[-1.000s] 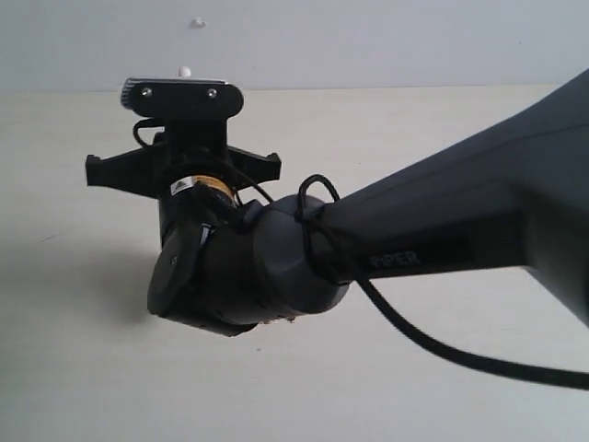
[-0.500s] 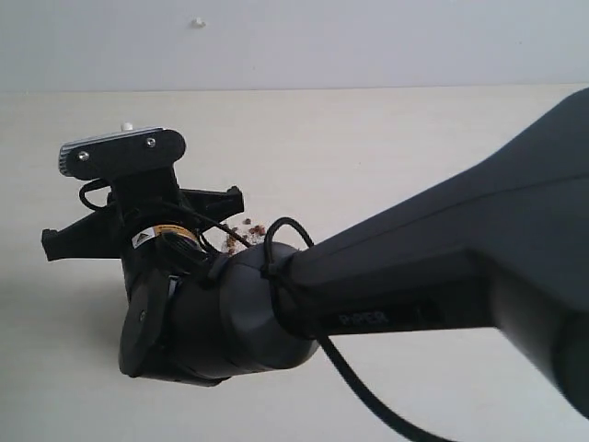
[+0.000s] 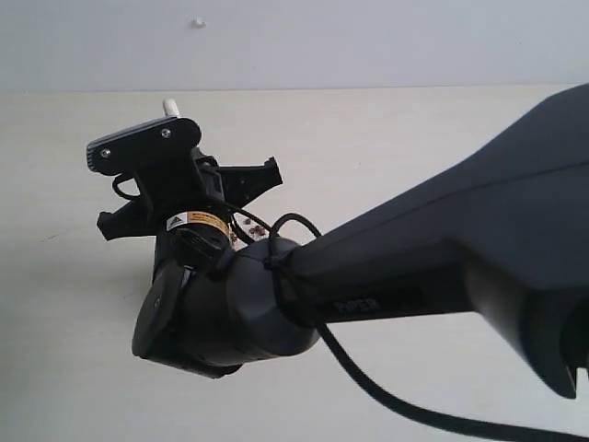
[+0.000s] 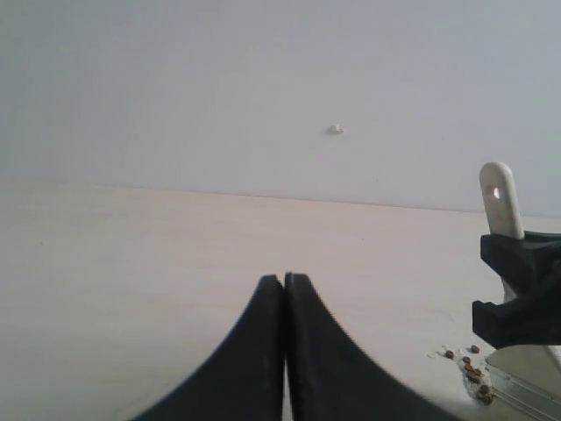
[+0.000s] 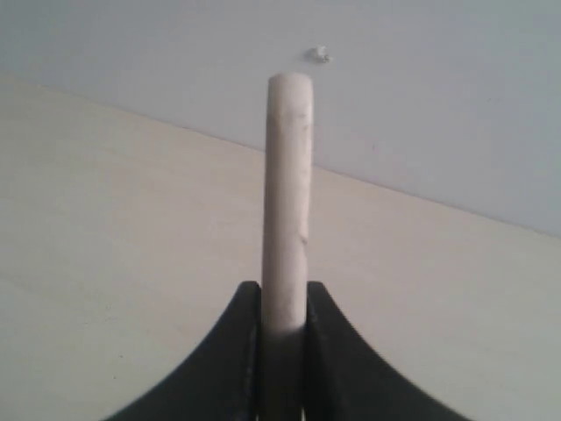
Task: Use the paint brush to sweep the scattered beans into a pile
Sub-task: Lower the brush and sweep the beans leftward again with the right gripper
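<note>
Nearest the exterior camera is the right arm (image 3: 414,267), a thick dark limb that fills the lower right of the view. A black cable (image 3: 386,398) loops off its elbow, and the wrist camera's bracket (image 3: 143,145) stands at its far end.

The right gripper (image 5: 284,294) is clamped on the paint brush (image 5: 287,175). Its two black fingers press the pale wooden handle from either side, and the handle runs straight up between them. Its rounded end, with the hanging hole, pokes out above the gripper (the left wrist view shows the hole plainly).

Just below the gripper, the brush's silver ferrule (image 4: 526,390) slants down towards the table (image 4: 131,263). The bristles are out of frame.

A few of the beans (image 4: 474,372), small reddish-brown dots with whitish crumbs among them, lie on the table right beside the ferrule. In the exterior view a handful peep out between the gripper and the arm. The arm covers the rest, so I cannot tell how tightly they are gathered.

The left gripper (image 4: 284,282) is apart from the brush, with its jaws pressed together and nothing between them.

Beyond it, the pale cream table runs back to a grey wall (image 3: 368,46), which bears one small white speck (image 3: 197,21).
</note>
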Action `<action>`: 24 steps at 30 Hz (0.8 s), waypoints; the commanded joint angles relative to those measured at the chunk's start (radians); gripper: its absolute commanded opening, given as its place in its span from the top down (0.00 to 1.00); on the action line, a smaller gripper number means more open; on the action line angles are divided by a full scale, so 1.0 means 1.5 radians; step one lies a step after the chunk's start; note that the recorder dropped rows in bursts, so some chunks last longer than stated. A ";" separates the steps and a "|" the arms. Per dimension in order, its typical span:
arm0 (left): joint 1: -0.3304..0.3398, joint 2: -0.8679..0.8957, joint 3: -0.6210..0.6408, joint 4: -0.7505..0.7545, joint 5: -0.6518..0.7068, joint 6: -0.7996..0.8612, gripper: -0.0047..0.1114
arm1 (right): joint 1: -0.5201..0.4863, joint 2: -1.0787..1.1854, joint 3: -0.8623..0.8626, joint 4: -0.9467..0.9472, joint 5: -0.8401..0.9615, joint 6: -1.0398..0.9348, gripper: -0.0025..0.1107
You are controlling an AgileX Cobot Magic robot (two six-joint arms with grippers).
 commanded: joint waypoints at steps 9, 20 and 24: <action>-0.004 -0.004 0.002 0.003 -0.001 -0.002 0.96 | -0.012 -0.197 0.095 -0.186 0.217 0.013 0.98; -0.004 -0.004 0.002 0.003 -0.001 -0.002 0.96 | -0.251 -0.404 0.395 -1.332 0.144 0.806 0.98; -0.004 -0.004 0.002 0.003 -0.001 -0.002 0.96 | -0.363 -0.395 0.377 -1.650 -0.067 1.000 0.98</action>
